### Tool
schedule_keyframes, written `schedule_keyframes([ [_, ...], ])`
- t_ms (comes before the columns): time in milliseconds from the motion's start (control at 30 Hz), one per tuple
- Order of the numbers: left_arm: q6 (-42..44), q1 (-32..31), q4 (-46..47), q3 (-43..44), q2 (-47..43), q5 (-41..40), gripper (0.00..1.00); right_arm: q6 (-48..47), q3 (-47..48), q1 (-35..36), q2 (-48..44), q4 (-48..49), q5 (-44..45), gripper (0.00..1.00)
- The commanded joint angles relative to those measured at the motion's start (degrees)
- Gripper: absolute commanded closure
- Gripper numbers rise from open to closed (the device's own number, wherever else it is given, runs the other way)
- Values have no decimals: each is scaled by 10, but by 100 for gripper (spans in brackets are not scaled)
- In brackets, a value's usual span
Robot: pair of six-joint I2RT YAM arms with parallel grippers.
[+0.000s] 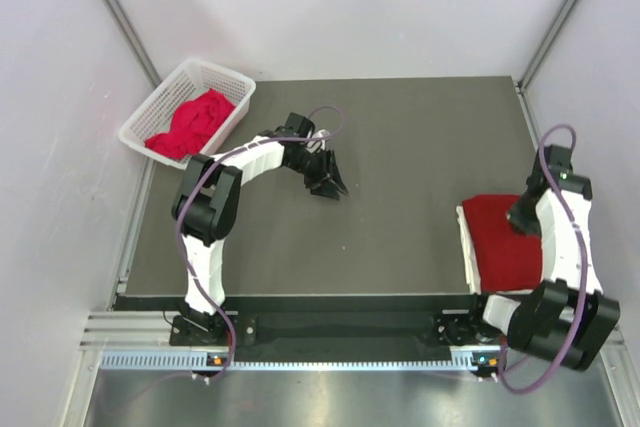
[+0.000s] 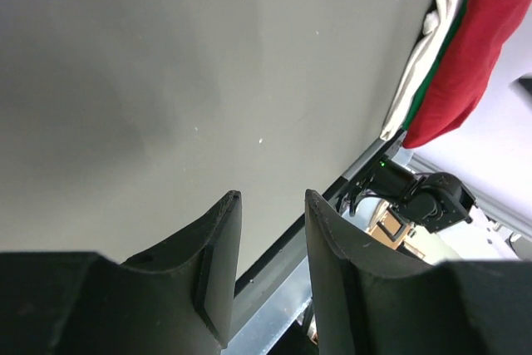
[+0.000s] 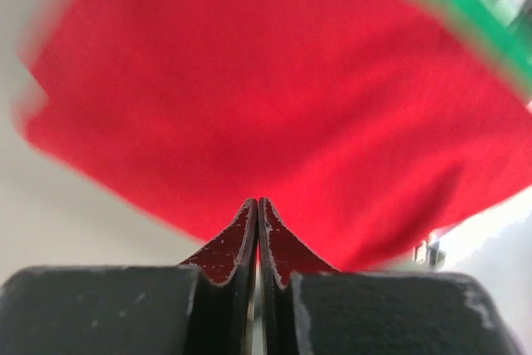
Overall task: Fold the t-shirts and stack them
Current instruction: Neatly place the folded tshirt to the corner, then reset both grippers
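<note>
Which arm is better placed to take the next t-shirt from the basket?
Probably the left. The left gripper is open, empty, and nearer the basket with the red t-shirt. The right gripper is shut over the folded stack across the table.

Dark grey matte table [image 1: 400, 137], a few pale flecks on its surface. Pale lilac-white walls [image 1: 350, 7] on three sides. Grey posts [image 1: 118, 9] rise past both far corners. Silver aluminium rail [image 1: 130, 329] runs along the near edge. Light even and diffuse, shadows soft.
</note>
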Motion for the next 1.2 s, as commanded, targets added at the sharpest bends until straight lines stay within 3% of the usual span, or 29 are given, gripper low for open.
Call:
schedule_keyframes([
  [0, 5, 1, 8, -12, -40, 6, 59, 11, -66, 1, -60, -72, -87, 100],
  [200, -7, 1, 15, -16, -42, 5, 58, 13, -142, 7, -118, -51, -106, 99],
  [433, -11, 1, 1, 3, -44, -9, 58, 0, -128, 11, -17, -39, -68, 96],
  [633, -3, 1, -20, 14, -62, -31, 58, 13, -117, 11, -18, -50, -30, 95],
  [733, 0, 2, -26, 16, -70, -28, 58, 13, -84, 11, -18, -67, -26, 93],
  [867, -9, 4, -28, 45, -118, -38, 59, -15, 58, 18, -3, -86, -72, 86],
  [1000, -54, 3, 35, 22, -191, -62, 58, -41, 145, 62, -14, -54, -136, 62],
  [1067, -53, 4, 56, 8, -241, -90, 56, -53, 152, 86, -44, -21, -182, 43],
  [1133, -44, 4, 56, 3, -266, -111, 55, -62, 143, 108, -69, 1, -240, 9],
  [1167, -36, 5, 57, 3, -290, -117, 49, -53, 139, 113, -78, 20, -283, 1],
])
